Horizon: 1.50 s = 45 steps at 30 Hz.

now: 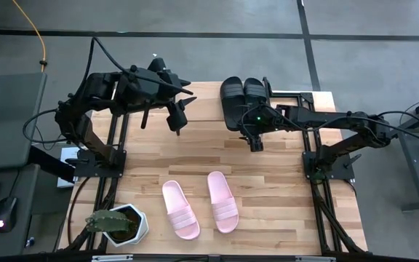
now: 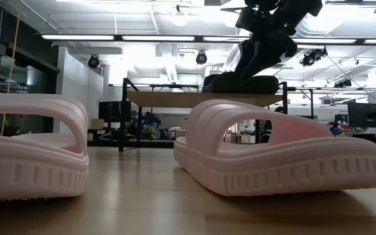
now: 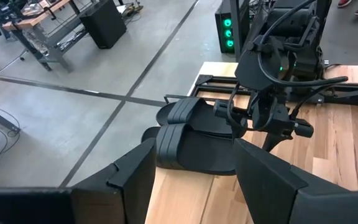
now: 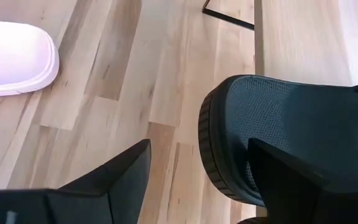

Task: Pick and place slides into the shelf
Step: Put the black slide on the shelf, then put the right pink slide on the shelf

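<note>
Pink slides [image 1: 198, 204] lie lengthwise near table's front edge, well apart from both grippers; right gripper [image 1: 255, 140] slightly nearer, jaws spread, empty; left gripper [image 1: 176, 116] spread too.

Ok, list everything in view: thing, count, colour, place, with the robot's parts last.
Black ribbed-strap slide sandals: two, black, side by side on the shelf at the table's far edge.
Pale pink ribbed-strap slide sandals: two, pink, on the tabletop near the front.
Low wooden-topped shelf: one, light wood with black legs, far side.
Potted plant in white angular pot: one, green, front left corner.
Wooden tabletop: one, light planks.
Left gripper: open, above the table's far left.
Right gripper: open, beside the black slides' heels.
</note>
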### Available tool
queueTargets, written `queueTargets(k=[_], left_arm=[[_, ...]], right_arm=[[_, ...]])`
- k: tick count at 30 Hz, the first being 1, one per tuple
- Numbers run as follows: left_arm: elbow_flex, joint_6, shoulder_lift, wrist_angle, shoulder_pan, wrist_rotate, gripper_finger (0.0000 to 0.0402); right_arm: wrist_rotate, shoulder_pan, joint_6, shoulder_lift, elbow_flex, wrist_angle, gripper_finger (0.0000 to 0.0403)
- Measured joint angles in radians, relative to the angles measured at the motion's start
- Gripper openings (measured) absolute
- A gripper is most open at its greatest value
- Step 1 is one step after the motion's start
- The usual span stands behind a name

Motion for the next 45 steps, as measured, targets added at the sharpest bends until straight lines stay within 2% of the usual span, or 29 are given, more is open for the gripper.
queueTargets(k=[8,13,22,30,45], left_arm=[[0.000,-0.001,0.000,-0.001,0.000,0.000,0.0200],[0.000,-0.001,0.000,-0.002,0.000,0.000,0.0200],[0.000,-0.007,0.000,-0.010,0.000,0.000,0.0200],[0.000,-0.008,0.000,-0.037,0.000,0.000,0.0200],[0.000,-0.010,0.000,-0.083,0.000,0.000,0.0200]], right_arm=[[0.020,0.004,-0.005,0.000,0.000,0.012,0.0258],[0.086,0.004,-0.023,0.000,0.001,0.014,0.0258],[0.078,0.022,0.004,-0.001,0.063,-0.062,0.0258],[0.081,0.109,0.041,-0.001,0.132,-0.100,0.0258],[0.087,0.318,0.188,-0.001,0.135,-0.115,0.0258]])
